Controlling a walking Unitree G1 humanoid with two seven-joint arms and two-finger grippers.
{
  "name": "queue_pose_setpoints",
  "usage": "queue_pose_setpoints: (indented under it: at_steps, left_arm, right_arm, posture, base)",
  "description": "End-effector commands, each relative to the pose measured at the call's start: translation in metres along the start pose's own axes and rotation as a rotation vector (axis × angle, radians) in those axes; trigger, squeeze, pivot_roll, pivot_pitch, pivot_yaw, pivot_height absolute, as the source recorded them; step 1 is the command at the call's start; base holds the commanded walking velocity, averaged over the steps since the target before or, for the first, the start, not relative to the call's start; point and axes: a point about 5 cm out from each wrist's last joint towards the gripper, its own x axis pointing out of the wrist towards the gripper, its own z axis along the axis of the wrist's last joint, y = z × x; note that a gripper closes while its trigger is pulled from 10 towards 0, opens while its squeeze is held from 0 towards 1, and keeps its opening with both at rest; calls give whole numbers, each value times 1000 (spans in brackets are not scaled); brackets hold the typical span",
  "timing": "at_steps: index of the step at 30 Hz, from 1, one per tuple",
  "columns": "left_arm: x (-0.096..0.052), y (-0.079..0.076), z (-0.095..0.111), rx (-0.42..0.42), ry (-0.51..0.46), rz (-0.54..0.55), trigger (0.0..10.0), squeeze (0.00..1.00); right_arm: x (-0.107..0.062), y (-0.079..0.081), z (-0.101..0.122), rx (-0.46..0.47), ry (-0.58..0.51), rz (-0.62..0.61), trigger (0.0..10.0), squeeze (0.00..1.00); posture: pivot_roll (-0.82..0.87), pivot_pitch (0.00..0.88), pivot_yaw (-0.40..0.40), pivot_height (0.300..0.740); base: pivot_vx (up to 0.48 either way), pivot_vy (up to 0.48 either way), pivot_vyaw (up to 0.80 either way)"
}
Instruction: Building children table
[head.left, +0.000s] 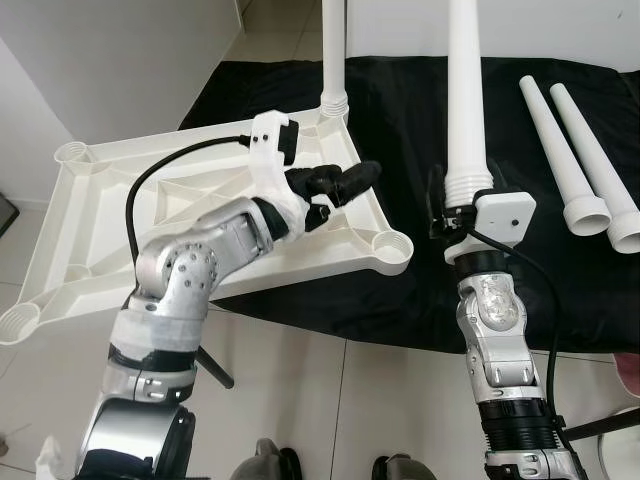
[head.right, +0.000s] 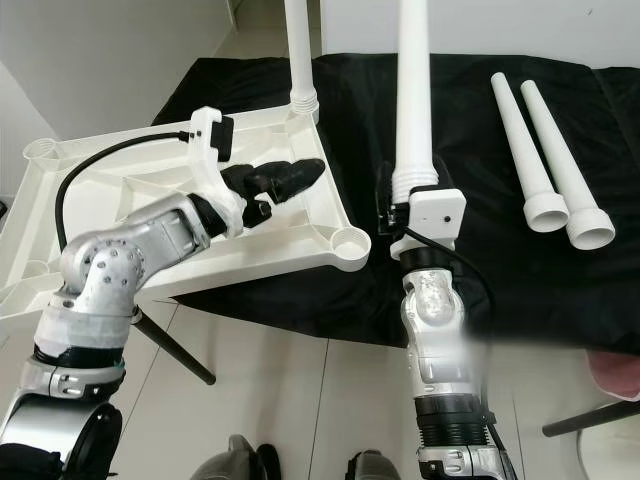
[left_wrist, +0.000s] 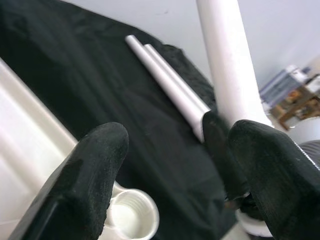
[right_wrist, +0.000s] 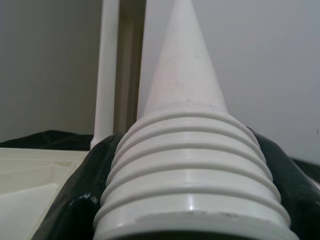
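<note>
A white plastic table top (head.left: 110, 230) lies upside down, half on the black cloth (head.left: 420, 110), with one white leg (head.left: 333, 60) standing screwed in its far corner. My right gripper (head.left: 450, 205) is shut on a second white leg (head.left: 466, 100), held pointing forward by its threaded end just right of the empty near corner socket (head.left: 390, 247). My left gripper (head.left: 345, 182) hovers open over the table top's right edge, fingers (left_wrist: 95, 170) pointing to the right. The threaded end (right_wrist: 192, 170) sits between the right fingers.
Two more white legs (head.left: 575, 150) lie side by side on the black cloth at the far right. Tiled floor (head.left: 330, 400) lies below the cloth's near edge. A white wall stands behind. Black tripod-like legs (head.right: 175, 350) show under the table top.
</note>
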Motion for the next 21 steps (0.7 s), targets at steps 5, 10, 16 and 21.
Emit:
queue_pose_setpoints:
  at_steps: [5,10,16,21]
  left_arm:
    - [-1,-12,6,-77,37,-309,10000,0]
    - [2,-12,7,-109,47,-331,10000,0]
    - [8,-14,17,-205,33,-384,10000,0]
    - [12,-13,31,-281,4,-433,10000,0]
  right_arm:
    - [-5,9,15,-48,-101,54,10000,0]
    - [-10,18,19,-81,-136,101,10000,0]
    - [-15,29,23,-124,-179,182,10000,0]
    - [-22,38,20,-132,-176,252,10000,0]
  posture:
    - [-71,50,113,740]
    - [-93,24,122,740]
    - [-111,6,126,740]
    - [-121,0,130,740]
  base:
    - [0,0,0]
    - [0,0,0]
    - [0,0,0]
    - [0,0,0]
